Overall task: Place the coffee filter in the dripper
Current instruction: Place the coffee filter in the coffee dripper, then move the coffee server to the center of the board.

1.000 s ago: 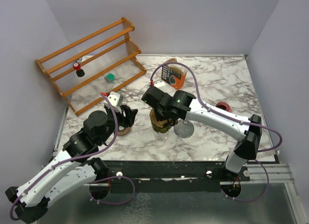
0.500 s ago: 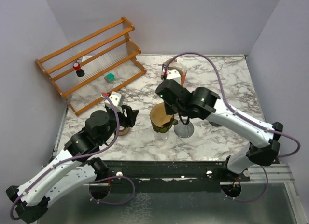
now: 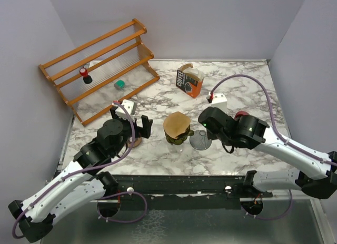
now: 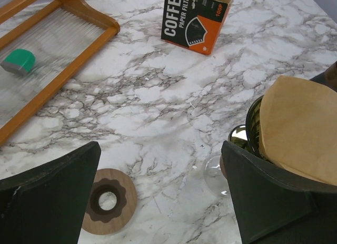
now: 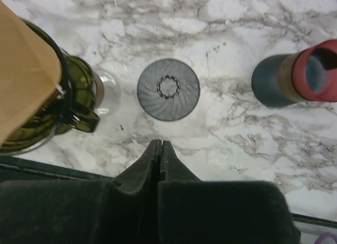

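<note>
Between left tool (image 4: 160, 196) and right tool (image 5: 160, 149), filter (image 3: 177, 124) sits in dripper (image 3: 176, 137).

- Marbled bench (image 3: 237, 86): a wooden rack (image 3: 100, 65) at far left, a filter box (image 3: 189, 81) far centre.
- At centre a green glass dripper (image 5: 78, 89), with a grey ribbed disc (image 5: 168, 89) just right of it.
- Near left, a wooden ring (image 4: 107, 201); to the right, a red-topped dark cylinder (image 5: 295, 75).

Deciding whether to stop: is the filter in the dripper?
In: the brown filter sits inside the rim of the green dripper.
</note>
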